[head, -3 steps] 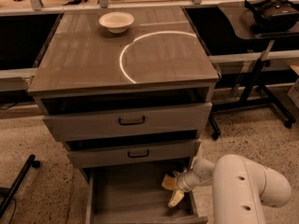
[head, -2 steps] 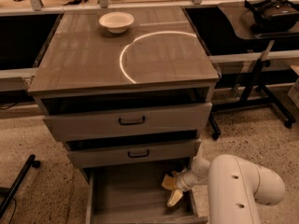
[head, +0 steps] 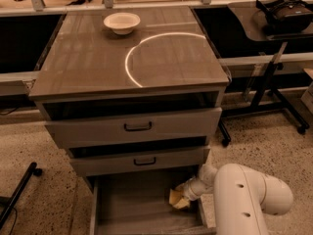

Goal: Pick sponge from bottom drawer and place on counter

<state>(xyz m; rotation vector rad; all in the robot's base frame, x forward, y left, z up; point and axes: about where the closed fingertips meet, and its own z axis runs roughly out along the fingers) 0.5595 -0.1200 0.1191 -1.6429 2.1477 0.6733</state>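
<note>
Sponge (head: 177,199) in bottom drawer (head: 131,207) touches the gripper (head: 188,191) of the down-reaching arm (head: 244,195); grip unclear.

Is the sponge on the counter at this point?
No: the sponge is down in the open bottom drawer, near its right wall, with the gripper at it; the counter holds a bowl but no sponge.

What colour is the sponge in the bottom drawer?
Pale yellow sponge, shown in the camera view; the gripper is right at it.
</note>
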